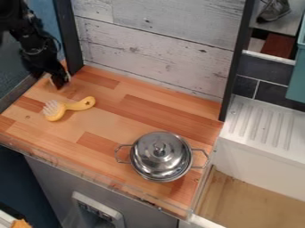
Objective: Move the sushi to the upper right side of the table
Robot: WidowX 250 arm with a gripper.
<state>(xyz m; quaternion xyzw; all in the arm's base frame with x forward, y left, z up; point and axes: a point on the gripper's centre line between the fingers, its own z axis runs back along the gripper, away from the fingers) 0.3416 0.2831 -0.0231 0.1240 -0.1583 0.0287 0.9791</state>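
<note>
Merging with the black arm [37,50], an indistinct end effector [59,83]

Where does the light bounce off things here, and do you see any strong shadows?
In the camera view, bright highlights on the shiny pot lid; softer, fairly even light across the wooden counter, with no hard-edged shadow I can pick out; the black arm mostly dark, with small glints.

The wooden counter [113,124] carries a yellow brush [81,105] and, well apart, a lidded metal pot [156,156]
</note>
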